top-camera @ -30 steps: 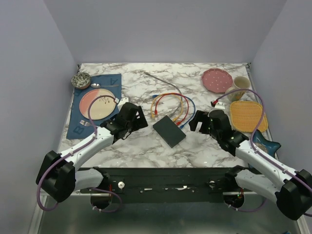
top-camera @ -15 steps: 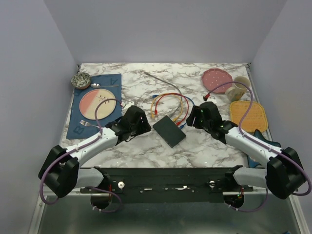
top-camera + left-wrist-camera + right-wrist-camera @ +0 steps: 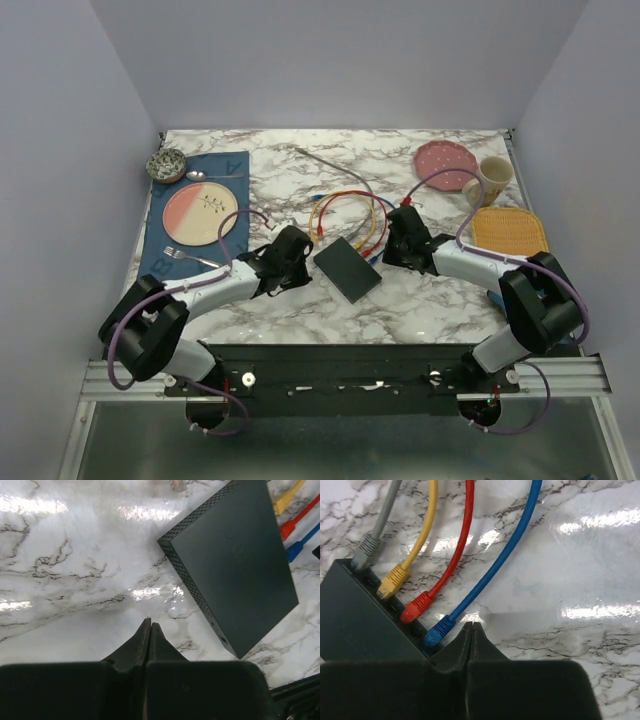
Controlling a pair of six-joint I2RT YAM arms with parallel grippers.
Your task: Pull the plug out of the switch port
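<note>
The switch (image 3: 347, 270) is a flat black box lying at an angle in the middle of the marble table; it also shows as the switch (image 3: 235, 565) and the switch (image 3: 355, 615). Along its far edge sit a grey plug (image 3: 367, 547), a yellow plug (image 3: 392, 580), a red plug (image 3: 416, 607) and a blue plug (image 3: 439, 630), all seated in ports. My left gripper (image 3: 302, 263) (image 3: 150, 622) is shut on nothing, just left of the switch. My right gripper (image 3: 392, 252) (image 3: 472, 625) is shut and empty, its tips right beside the blue plug.
The coloured cables (image 3: 350, 205) loop away behind the switch. A blue placemat (image 3: 155, 265) at the left carries a plate (image 3: 200, 215), fork (image 3: 185, 257), spoon (image 3: 205, 176) and bowl (image 3: 166, 164). At the right stand a pink plate (image 3: 445, 163), a mug (image 3: 494, 175) and a yellow mat (image 3: 510, 230).
Both arms have swung inward to the switch, left from the left, right from the right. Both grippers went from open to shut, holding nothing.
</note>
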